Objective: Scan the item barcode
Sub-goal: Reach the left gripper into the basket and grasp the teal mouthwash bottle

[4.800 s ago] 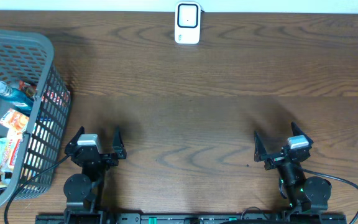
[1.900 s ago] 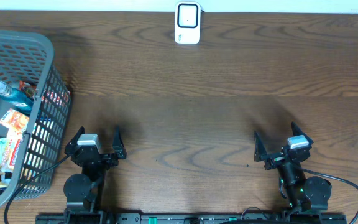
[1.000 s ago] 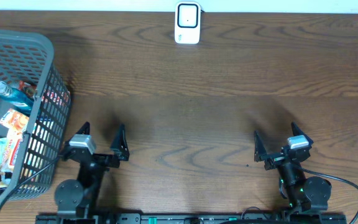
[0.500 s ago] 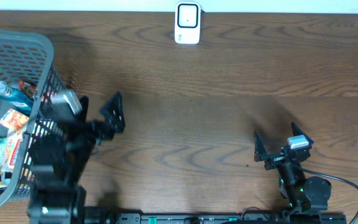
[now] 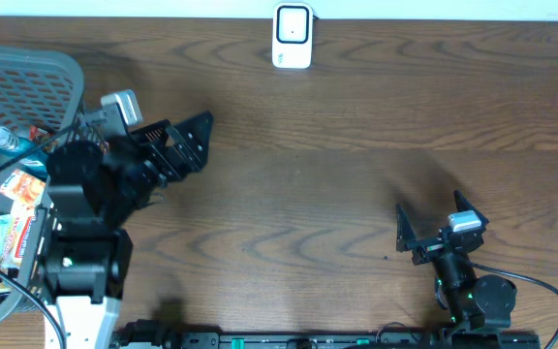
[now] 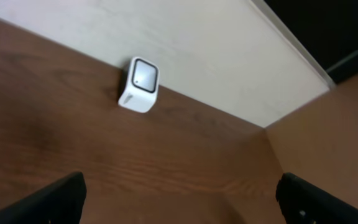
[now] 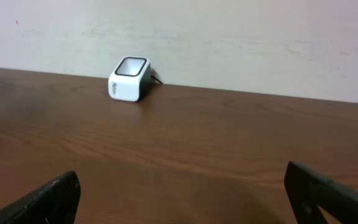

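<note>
Only overhead shows the basket; wrist views show scanner

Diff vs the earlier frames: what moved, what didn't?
The left gripper lifted off its rest pose and swung forward, away from its base, ending beside the basket, jaws open and empty throughout. Nothing was grasped. The right gripper, scanner and basket stayed put.

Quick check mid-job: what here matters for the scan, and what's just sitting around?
For the job: scanner, basket, groceries inside it, left gripper (open, empty).
Just there: right gripper (open, empty), table.
</note>
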Robot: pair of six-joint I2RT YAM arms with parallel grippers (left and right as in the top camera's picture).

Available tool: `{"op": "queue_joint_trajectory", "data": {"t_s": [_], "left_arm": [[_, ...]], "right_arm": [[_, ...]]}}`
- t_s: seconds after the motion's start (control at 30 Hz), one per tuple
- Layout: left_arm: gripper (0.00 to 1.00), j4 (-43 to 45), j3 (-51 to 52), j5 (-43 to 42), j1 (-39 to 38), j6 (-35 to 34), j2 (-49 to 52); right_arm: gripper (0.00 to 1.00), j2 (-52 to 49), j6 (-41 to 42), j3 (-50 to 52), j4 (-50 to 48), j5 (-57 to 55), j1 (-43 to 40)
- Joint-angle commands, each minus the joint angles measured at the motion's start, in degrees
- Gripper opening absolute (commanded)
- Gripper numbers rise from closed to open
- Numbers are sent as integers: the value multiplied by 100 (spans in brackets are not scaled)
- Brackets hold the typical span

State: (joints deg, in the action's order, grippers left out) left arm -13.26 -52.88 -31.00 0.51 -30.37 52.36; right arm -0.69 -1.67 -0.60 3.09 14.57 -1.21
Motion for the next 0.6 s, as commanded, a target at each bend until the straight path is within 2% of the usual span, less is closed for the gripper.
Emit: {"op": "queue_joint_trajectory", "data": {"t_s": [0.0, 0.1, 0.23, 0.33, 0.4, 0.57], "left_arm": [[98, -315, -1019, -133, 308, -144, 299], [98, -1091, -1976, 81, 684, -22, 702], [98, -2441, -3381, 1165, 1222, 9, 1268], [98, -3270, -4247, 2315, 1606, 4, 1703], [98, -3674, -4579, 2881, 1875, -42, 1982], [98, -4059, -4684, 3045, 2522, 109, 2708]], "right_arm": [[99, 31, 96, 28, -7, -7, 46], [99, 31, 96, 28, -7, -7, 46], [99, 31, 96, 28, -7, -9, 46], [99, 31, 96, 28, -7, -9, 46], [99, 31, 96, 28, -7, -9, 46], [99, 31, 96, 28, -7, -9, 46]]}}
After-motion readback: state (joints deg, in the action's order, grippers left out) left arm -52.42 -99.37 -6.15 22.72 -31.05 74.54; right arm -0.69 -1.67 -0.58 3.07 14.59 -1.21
